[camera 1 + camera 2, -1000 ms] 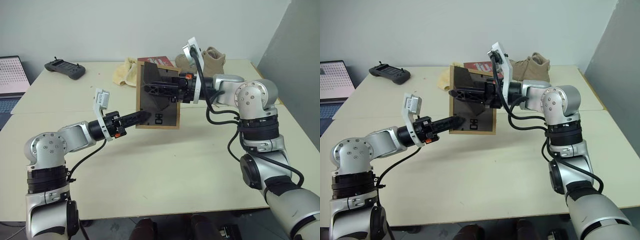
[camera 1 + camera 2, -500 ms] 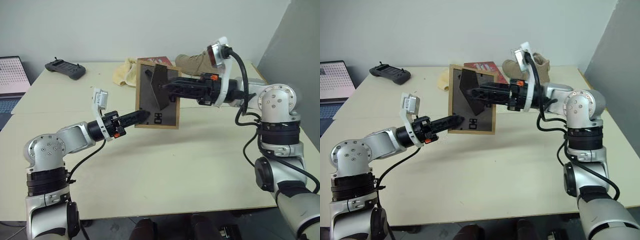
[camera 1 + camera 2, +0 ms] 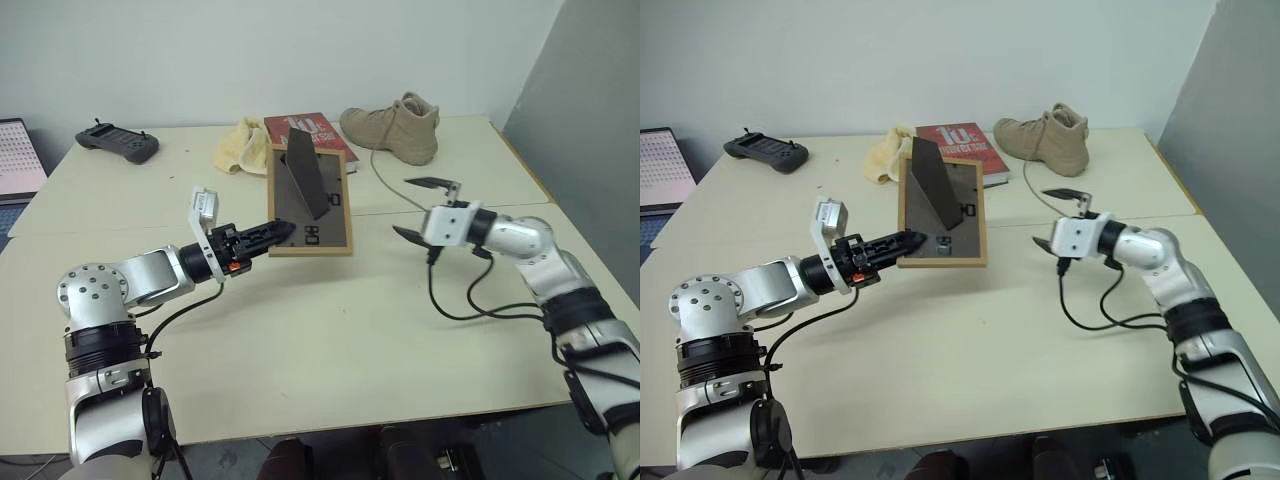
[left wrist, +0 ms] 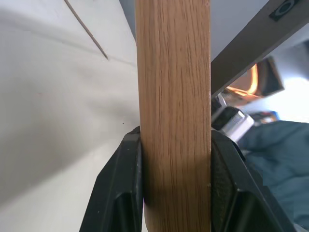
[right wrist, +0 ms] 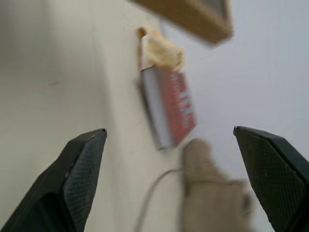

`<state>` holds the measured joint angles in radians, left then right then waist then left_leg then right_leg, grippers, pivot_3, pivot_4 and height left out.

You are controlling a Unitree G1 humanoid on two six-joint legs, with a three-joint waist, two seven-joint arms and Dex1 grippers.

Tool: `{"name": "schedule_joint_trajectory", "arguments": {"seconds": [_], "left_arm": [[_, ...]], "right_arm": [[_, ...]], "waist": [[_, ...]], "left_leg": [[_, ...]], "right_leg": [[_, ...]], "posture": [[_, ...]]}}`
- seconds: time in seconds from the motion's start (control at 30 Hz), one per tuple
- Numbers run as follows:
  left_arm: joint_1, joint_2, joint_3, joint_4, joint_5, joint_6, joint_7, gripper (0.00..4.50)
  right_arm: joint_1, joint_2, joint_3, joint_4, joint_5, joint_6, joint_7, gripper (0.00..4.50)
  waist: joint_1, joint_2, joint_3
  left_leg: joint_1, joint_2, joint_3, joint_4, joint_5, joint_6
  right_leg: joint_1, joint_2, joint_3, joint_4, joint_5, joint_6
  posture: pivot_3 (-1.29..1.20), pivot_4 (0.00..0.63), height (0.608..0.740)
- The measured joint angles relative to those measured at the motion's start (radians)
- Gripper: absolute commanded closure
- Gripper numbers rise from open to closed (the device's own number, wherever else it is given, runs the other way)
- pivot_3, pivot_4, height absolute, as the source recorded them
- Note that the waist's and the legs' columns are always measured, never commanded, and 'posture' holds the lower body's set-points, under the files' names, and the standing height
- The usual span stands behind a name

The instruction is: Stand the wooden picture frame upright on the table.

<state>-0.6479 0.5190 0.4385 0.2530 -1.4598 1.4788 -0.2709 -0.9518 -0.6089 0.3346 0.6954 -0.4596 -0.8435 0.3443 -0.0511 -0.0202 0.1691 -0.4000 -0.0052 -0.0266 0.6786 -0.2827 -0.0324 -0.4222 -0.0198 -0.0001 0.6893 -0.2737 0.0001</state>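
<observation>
The wooden picture frame (image 3: 312, 205) leans with its dark back toward me, and its dark prop leg (image 3: 303, 178) is folded out. Its lower edge hangs well clear of the table (image 3: 330, 340). My left gripper (image 3: 276, 232) is shut on the frame's lower left corner. In the left wrist view the light-wood edge (image 4: 174, 121) is clamped between the black fingers (image 4: 120, 193). My right gripper (image 3: 406, 207) hangs open and empty to the right of the frame, apart from it, well above the table.
Behind the frame lie a red book (image 3: 305, 130), a yellow cloth (image 3: 238, 145) and a tan boot (image 3: 395, 125). A black controller (image 3: 110, 142) sits far left, with a laptop (image 3: 20, 155) at the left edge. A black cable (image 3: 470, 305) loops on the table under my right arm.
My right gripper has let go of the prop leg and drawn back right and down, away from the frame. The frame has sunk toward the table with its leg folded out. The view has shifted.
</observation>
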Motion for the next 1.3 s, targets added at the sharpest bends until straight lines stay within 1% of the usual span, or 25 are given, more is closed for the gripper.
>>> {"name": "schedule_joint_trajectory", "arguments": {"seconds": [0.03,0.07,0.1,0.17,0.27,0.4,0.43,0.47,0.5,0.57,0.6,0.63,0.67,0.7,0.73,0.77,0.8,0.93,1.0,1.03,1.1,1.17,1.23,1.27,1.3], "left_arm": [[0.009,0.001,-0.004,0.014,-0.082,0.018,0.044,3.11],[0.014,0.006,-0.009,0.017,-0.116,0.02,0.063,3.11],[0.032,0.017,-0.022,0.017,-0.19,0.018,0.098,3.11],[0.06,0.036,-0.054,0.01,-0.292,0.007,0.149,3.11],[0.105,0.068,-0.103,-0.02,-0.421,-0.056,0.233,3.11],[0.119,0.079,-0.12,-0.052,-0.466,-0.107,0.258,3.11],[0.125,0.08,-0.126,-0.063,-0.467,-0.11,0.258,3.11],[0.131,0.08,-0.129,-0.07,-0.467,-0.113,0.258,3.11],[0.14,0.08,-0.132,-0.08,-0.467,-0.116,0.258,3.11],[0.149,0.08,-0.148,-0.09,-0.467,-0.12,0.258,3.11],[0.15,0.08,-0.149,-0.091,-0.467,-0.12,0.258,3.11],[0.151,0.08,-0.152,-0.099,-0.47,-0.125,0.256,3.11],[0.151,0.081,-0.155,-0.102,-0.471,-0.128,0.254,3.11],[0.151,0.081,-0.16,-0.106,-0.474,-0.132,0.251,3.11],[0.152,0.081,-0.162,-0.108,-0.476,-0.133,0.25,3.11],[0.152,0.082,-0.165,-0.109,-0.481,-0.134,0.247,3.11],[0.153,0.082,-0.167,-0.109,-0.484,-0.136,0.247,3.11],[0.154,0.084,-0.177,-0.109,-0.489,-0.137,0.24,3.11],[0.154,0.087,-0.185,-0.11,-0.493,-0.143,0.24,2.5],[0.156,0.088,-0.188,-0.113,-0.496,-0.15,0.24,2.49],[0.164,0.11,-0.188,-0.138,-0.5,-0.179,0.24,2.11],[0.171,0.152,-0.185,-0.144,-0.492,-0.188,0.232,1.72],[0.188,0.208,-0.156,-0.14,-0.445,-0.209,0.213,1.3],[0.201,0.232,-0.136,-0.145,-0.416,-0.223,0.204,1.12],[0.222,0.266,-0.106,-0.148,-0.374,-0.244,0.191,0.92]], "right_arm": [[-0.051,0.012,0.024,0.05,-0.097,-0.063,-0.131,0.03],[-0.064,0.017,0.031,0.065,-0.132,-0.08,-0.182,0.03],[-0.085,0.029,0.054,0.097,-0.202,-0.108,-0.276,0.03],[-0.093,0.038,0.092,0.135,-0.292,-0.145,-0.395,0.03],[-0.098,0.035,0.147,0.164,-0.418,-0.192,-0.542,0.03],[-0.123,0.034,0.195,0.178,-0.502,-0.228,-0.653,0.03],[-0.132,0.034,0.2,0.178,-0.512,-0.244,-0.677,0.4],[-0.135,0.034,0.2,0.177,-0.514,-0.259,-0.694,0.5],[-0.136,0.032,0.2,0.174,-0.517,-0.273,-0.711,0.85],[-0.136,0.026,0.2,0.166,-0.531,-0.296,-0.745,1.38],[-0.136,0.026,0.2,0.164,-0.533,-0.3,-0.748,1.53],[-0.137,0.025,0.202,0.163,-0.542,-0.304,-0.756,1.88],[-0.137,0.025,0.203,0.164,-0.544,-0.305,-0.759,2.01],[-0.137,0.025,0.205,0.163,-0.55,-0.307,-0.764,2.38],[-0.137,0.025,0.207,0.164,-0.552,-0.308,-0.765,2.46],[-0.137,0.025,0.209,0.163,-0.554,-0.31,-0.767,2.77],[-0.137,0.023,0.209,0.163,-0.562,-0.311,-0.768,2.95],[-0.138,0.009,0.209,0.153,-0.579,-0.323,-0.781,3.02],[-0.138,0.005,0.209,0.151,-0.581,-0.327,-0.784,3.03],[-0.138,0.004,0.209,0.151,-0.582,-0.327,-0.784,3.03],[-0.138,0.002,0.217,0.16,-0.581,-0.351,-0.779,3.18],[-0.139,0.004,0.219,0.186,-0.558,-0.378,-0.757,3.19],[-0.141,0.009,0.218,0.259,-0.48,-0.418,-0.688,3.19],[-0.147,0.02,0.216,0.309,-0.423,-0.433,-0.62,3.19],[-0.149,0.04,0.21,0.38,-0.335,-0.445,-0.506,3.19]], "waist": [[-0.001,-0.001,0.0],[0.0,-0.001,0.0],[0.001,-0.002,-0.001],[0.004,-0.002,-0.001],[0.014,-0.003,-0.001],[0.022,-0.002,-0.001],[0.022,-0.003,-0.001],[0.022,-0.003,-0.001],[0.021,-0.003,-0.001],[0.021,-0.003,-0.001],[0.021,-0.003,-0.001],[0.021,-0.003,-0.001],[0.021,-0.003,-0.001],[0.021,-0.003,-0.001],[0.02,-0.003,-0.001],[0.02,-0.003,-0.001],[0.02,-0.003,-0.001],[0.02,-0.003,-0.001],[0.02,-0.003,-0.001],[0.02,-0.003,-0.001],[0.019,-0.003,-0.001],[0.018,-0.003,-0.001],[0.018,-0.004,-0.001],[0.016,-0.004,-0.001],[0.013,-0.004,-0.001]], "left_leg": [[0.0,0.0,0.0,0.0,0.0,0.0],[0.0,0.0,0.0,0.0,0.0,0.0],[0.0,0.0,0.001,0.0,0.0,0.0],[0.0,-0.001,0.001,0.0,0.0,0.0],[0.001,-0.002,0.002,0.0,0.0,0.0],[0.001,-0.003,0.002,0.0,0.0,0.0],[0.002,-0.003,0.002,0.0,0.0,0.0],[0.002,-0.002,0.002,0.0,0.0,0.0],[0.002,-0.002,0.002,0.0,0.0,0.0],[0.002,-0.002,0.002,0.0,0.0,0.0],[0.002,-0.002,0.002,0.0,0.0,0.0],[0.002,-0.002,0.002,0.0,0.0,0.0],[0.002,-0.002,0.002,0.0,0.0,0.0],[0.002,-0.002,0.002,0.0,0.0,0.0],[0.002,-0.002,0.002,0.0,0.0,0.0],[0.002,-0.002,0.003,0.0,0.0,0.0],[0.002,-0.002,0.003,0.0,0.0,0.0],[0.002,-0.002,0.003,0.0,0.0,0.0],[0.002,-0.002,0.003,0.0,0.0,0.0],[0.002,-0.002,0.003,0.0,0.0,0.0],[0.002,-0.002,0.003,0.0,0.0,0.0],[0.002,-0.002,0.003,0.0,0.0,0.0],[0.003,-0.002,0.003,0.0,0.0,0.0],[0.003,-0.001,0.003,0.0,0.0,0.0],[0.004,-0.001,0.004,-0.001,0.0,0.0]], "right_leg": [[0.0,0.0,0.001,0.0,0.0,0.0],[0.0,0.0,0.001,-0.001,0.0,0.0],[0.0,0.0,0.002,-0.001,0.0,0.0],[0.0,0.0,0.003,-0.001,0.0,0.0],[0.0,0.0,0.004,0.0,0.0,0.0],[0.001,0.0,0.005,0.001,0.0,0.0],[0.001,0.0,0.005,0.001,0.0,0.0],[0.001,0.0,0.005,0.001,0.0,0.0],[0.001,0.0,0.005,0.001,0.0,0.0],[0.001,0.0,0.005,0.001,0.0,0.0],[0.001,0.0,0.005,0.001,0.0,0.0],[0.001,0.0,0.005,0.001,0.0,0.0],[0.001,0.0,0.005,0.001,0.0,0.0],[0.001,0.0,0.005,0.001,0.0,0.0],[0.001,0.0,0.005,0.001,0.0,0.0],[0.001,0.0,0.005,0.001,0.0,0.0],[0.001,0.0,0.005,0.001,0.0,0.0],[0.001,0.0,0.005,0.001,0.0,0.0],[0.001,0.0,0.005,0.001,0.0,0.0],[0.001,0.0,0.005,0.001,0.0,0.0],[0.001,0.0,0.005,0.001,0.0,0.0],[0.001,0.001,0.006,0.001,0.0,0.0],[0.001,0.001,0.006,0.001,0.0,0.0],[0.001,0.001,0.006,0.001,0.0,0.0],[0.003,0.001,0.006,-0.001,0.0,0.0]], "posture": [[0.0,0.15,0.74],[0.0,0.15,0.74],[0.0,0.15,0.74],[0.0,0.15,0.74],[0.0,0.15,0.74],[0.0,0.15,0.74],[0.0,0.15,0.74],[0.0,0.15,0.74],[0.0,0.15,0.74],[0.0,0.15,0.74],[0.0,0.15,0.74],[0.0,0.15,0.74],[0.0,0.15,0.74],[0.0,0.15,0.74],[0.0,0.15,0.74],[0.0,0.15,0.74],[0.0,0.15,0.74],[0.0,0.15,0.74],[0.0,0.15,0.74],[0.0,0.15,0.74],[0.0,0.15,0.74],[0.0,0.15,0.74],[0.0,0.15,0.74],[0.0,0.15,0.74],[0.0,0.15,0.74]]}}
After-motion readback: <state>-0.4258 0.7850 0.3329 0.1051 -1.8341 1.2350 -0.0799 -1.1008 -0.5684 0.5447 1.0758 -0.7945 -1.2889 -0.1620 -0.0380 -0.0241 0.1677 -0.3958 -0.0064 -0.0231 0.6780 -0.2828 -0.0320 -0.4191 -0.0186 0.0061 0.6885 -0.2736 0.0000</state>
